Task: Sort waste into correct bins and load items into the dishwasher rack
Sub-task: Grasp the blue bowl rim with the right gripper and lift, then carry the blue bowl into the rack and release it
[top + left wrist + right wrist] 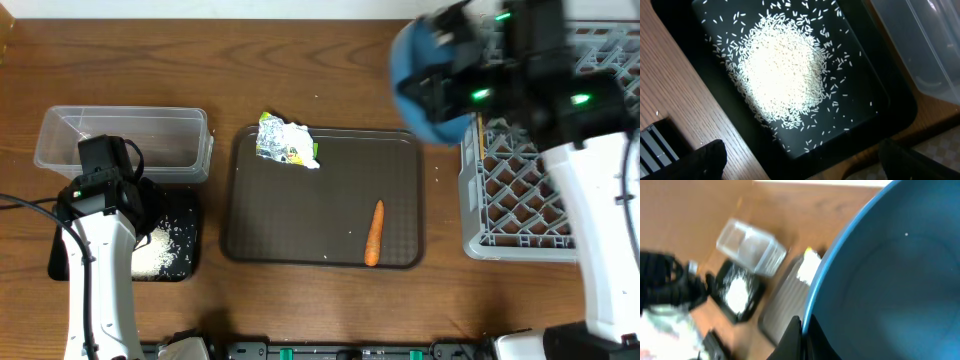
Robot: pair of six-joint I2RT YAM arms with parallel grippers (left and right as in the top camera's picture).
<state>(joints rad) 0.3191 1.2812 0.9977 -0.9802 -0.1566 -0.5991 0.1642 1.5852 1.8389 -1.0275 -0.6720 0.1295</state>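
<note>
At far left, the left gripper (810, 162) hangs wide open over the rice (782, 70) in the black tray (875, 100) (clear tub (120, 140) just beside). On the brown tray (320, 200) lie the wrapper (285, 140) and carrot (374, 233). The right gripper (805, 330) clamps the blue bowl (890, 280) by its rim, aloft beside the rack (520, 190).

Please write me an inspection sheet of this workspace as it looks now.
Surface: brown wooden table.
Job's things: heap of white rice grains in shallow black rectangular tray; clear plastic tub beside it; slim orange carrot and crumpled foil wrapper on dark brown serving tray; grey plastic dishwasher rack, right.
Clutter: nothing seen.
Grippers: left gripper open above the rice; right gripper shut on rim of large blue bowl.
Cables: black cable beside left arm.
Surroundings: nothing seen.
</note>
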